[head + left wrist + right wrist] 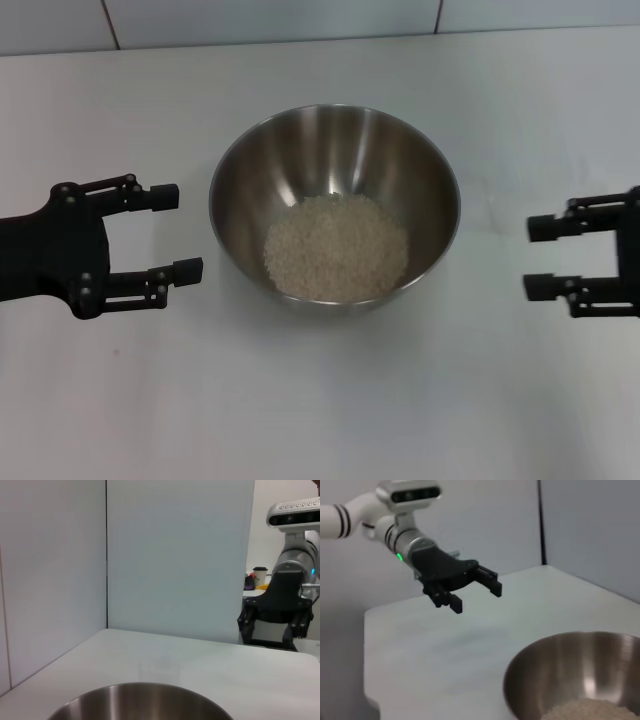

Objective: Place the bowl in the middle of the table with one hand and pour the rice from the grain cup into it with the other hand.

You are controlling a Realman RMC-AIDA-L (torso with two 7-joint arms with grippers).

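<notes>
The steel bowl [330, 150] stands on the middle of the white table [320, 420], with a heap of rice [335, 245] in its bottom. My left gripper [180, 232] is open and empty just left of the bowl, apart from its rim. My right gripper [533, 257] is open and empty to the right, farther from the bowl. A faint clear shape [160, 670] on the table beyond the bowl [140, 702] seems to be the grain cup. The right wrist view shows the bowl [560, 660], the rice [590, 712] and the left gripper [476, 597].
Pale wall panels [300, 20] close off the table's far edge. The left wrist view shows the right gripper [272, 627] across the table, and a workbench with small items [257, 577] far behind it.
</notes>
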